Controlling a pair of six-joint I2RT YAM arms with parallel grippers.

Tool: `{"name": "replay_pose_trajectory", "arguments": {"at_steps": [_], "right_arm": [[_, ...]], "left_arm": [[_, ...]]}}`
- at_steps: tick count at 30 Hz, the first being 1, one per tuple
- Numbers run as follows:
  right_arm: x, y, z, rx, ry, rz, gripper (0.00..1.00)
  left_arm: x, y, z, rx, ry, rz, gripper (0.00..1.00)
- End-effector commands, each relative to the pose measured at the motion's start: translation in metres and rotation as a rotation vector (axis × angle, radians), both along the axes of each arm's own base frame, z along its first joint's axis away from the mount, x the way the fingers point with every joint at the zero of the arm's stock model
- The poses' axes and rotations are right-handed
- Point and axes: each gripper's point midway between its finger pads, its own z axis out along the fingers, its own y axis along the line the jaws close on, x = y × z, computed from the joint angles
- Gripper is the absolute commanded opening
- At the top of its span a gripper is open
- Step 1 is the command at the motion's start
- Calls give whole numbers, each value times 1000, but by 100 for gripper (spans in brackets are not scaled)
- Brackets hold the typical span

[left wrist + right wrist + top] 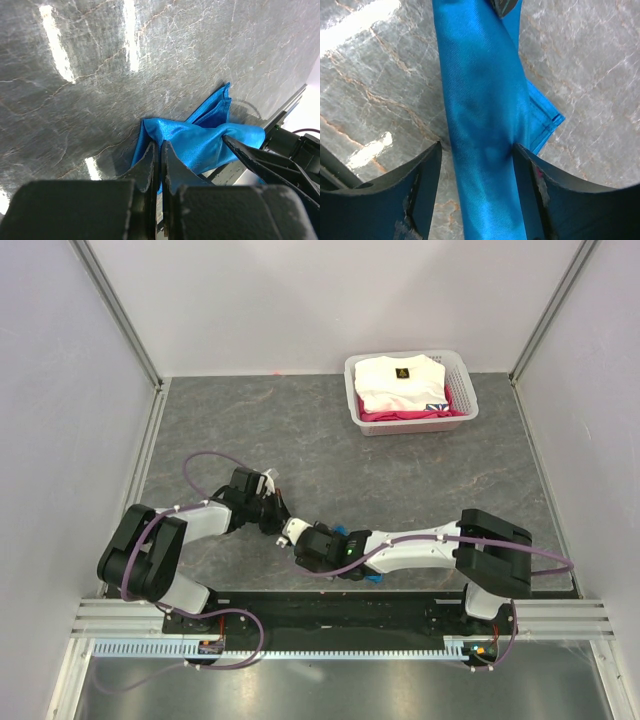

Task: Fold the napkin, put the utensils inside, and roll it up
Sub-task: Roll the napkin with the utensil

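The bright blue napkin [200, 137] lies on the grey tabletop as a long narrow roll [480, 115], with a loose hemmed corner sticking out beside it. My left gripper [160, 148] is shut, pinching one end of the cloth. My right gripper [476, 146] is open and straddles the roll. Its right finger [530, 175] presses the cloth's side, and its left finger [427, 170] stands a little apart. In the top view both grippers [285, 523] [312, 548] meet near the table's front middle and cover nearly all of the napkin. The utensils are hidden.
A white plastic basket [466, 390] holding folded white and pink clothes [398, 378] stands at the back right. Pale walls with metal frame posts enclose the table. The black base rail [330, 610] runs along the near edge.
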Motion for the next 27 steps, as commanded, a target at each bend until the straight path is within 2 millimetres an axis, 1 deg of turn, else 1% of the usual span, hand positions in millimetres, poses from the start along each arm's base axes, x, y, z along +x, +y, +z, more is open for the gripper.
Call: {"name": "replay_pose_trajectory", "arguments": {"at_steps": [1, 3, 7, 12, 14, 15, 16, 17, 18, 19, 20, 21, 22, 23, 24, 25, 26, 27], "right_arm": [[10, -4, -7, -38, -8, -7, 65], [12, -7, -11, -45, 6, -10, 63], [15, -6, -9, -53, -11, 10, 63], [9, -10, -24, -49, 94, 26, 60], [7, -14, -30, -50, 134, 25, 54], [1, -13, -34, -44, 178, 41, 51], [-1, -13, -35, -41, 200, 42, 46], [-3, -14, -37, -36, 232, 44, 44], [-11, -12, -40, -27, 287, 60, 42], [-15, -11, -42, -24, 324, 67, 39], [-16, -12, -43, -17, 349, 61, 37], [-23, -11, -47, -12, 395, 69, 35], [-25, -13, -49, -14, 418, 68, 31], [-26, -14, -50, -9, 441, 57, 30], [-29, -14, -50, -1, 463, 61, 28], [-34, -13, -50, 14, 498, 69, 27], [-33, -12, -48, 31, 519, 62, 27], [-34, -11, -45, 50, 535, 64, 26]], "left_arm": [[0, -1, 3, -1, -24, -51, 2], [1, -2, 5, -4, -31, -58, 2], [1, -3, 5, -10, -28, -70, 2], [3, -6, 9, -23, -48, -92, 2], [4, -7, 12, -26, -63, -99, 2], [5, -7, 13, -31, -71, -104, 2], [5, -8, 14, -34, -76, -108, 3], [6, -9, 17, -37, -86, -108, 6], [7, -8, 18, -37, -91, -105, 11], [9, -8, 19, -35, -104, -104, 23], [11, -7, 22, -29, -116, -98, 30], [16, -4, 26, -11, -147, -77, 39], [16, -2, 28, 3, -154, -67, 52], [17, 2, 29, 19, -164, -54, 58], [23, 8, 35, 52, -205, -19, 65], [23, 14, 35, 78, -206, 1, 67], [23, 20, 34, 102, -214, 25, 69], [27, 27, 41, 131, -258, 63, 72]]}}
